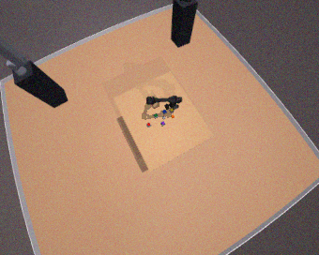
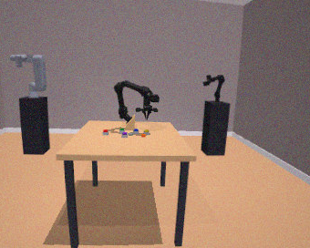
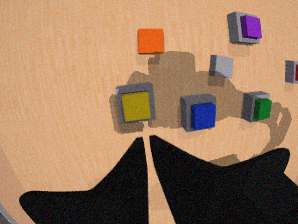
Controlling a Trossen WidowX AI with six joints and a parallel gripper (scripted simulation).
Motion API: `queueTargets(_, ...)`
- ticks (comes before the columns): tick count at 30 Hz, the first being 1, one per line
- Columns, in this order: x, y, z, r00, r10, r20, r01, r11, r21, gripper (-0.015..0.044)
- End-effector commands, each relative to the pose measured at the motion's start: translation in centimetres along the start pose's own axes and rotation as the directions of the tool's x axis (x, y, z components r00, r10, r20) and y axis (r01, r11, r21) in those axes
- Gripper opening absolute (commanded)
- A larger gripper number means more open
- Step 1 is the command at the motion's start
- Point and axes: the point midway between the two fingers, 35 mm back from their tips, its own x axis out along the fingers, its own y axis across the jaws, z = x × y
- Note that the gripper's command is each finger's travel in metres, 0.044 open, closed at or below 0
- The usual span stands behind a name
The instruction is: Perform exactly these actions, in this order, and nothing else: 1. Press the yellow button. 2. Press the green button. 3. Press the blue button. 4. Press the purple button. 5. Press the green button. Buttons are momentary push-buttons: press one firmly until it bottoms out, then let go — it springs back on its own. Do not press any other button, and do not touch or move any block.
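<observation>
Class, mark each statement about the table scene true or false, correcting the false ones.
1. In the wrist view, the yellow button is left of the blue button. True.
2. The gripper is holding the orange block. False: it is shut with nothing between its fingers, and the orange block lies on the table.
3. The green button sits between the yellow and blue buttons. False: the blue one is between yellow and green.
4. The purple button has a gray housing. True.
5. The gray block rests on the blue button. False: it lies apart from it.
</observation>
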Motion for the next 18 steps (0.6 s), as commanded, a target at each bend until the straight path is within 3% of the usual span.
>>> queueTargets(1,-0.5,-3.0,0.3,1.000,-0.009,-0.015,0.009,1.000,0.000,0.0020)
queueTargets(14,-0.4,-19.6,-2.5,1.000,-0.020,-0.018,0.020,1.000,-0.003,0.0020)
queueTargets(18,0.0,-21.1,-3.4,1.000,-0.024,-0.019,0.024,1.000,-0.003,0.0020)
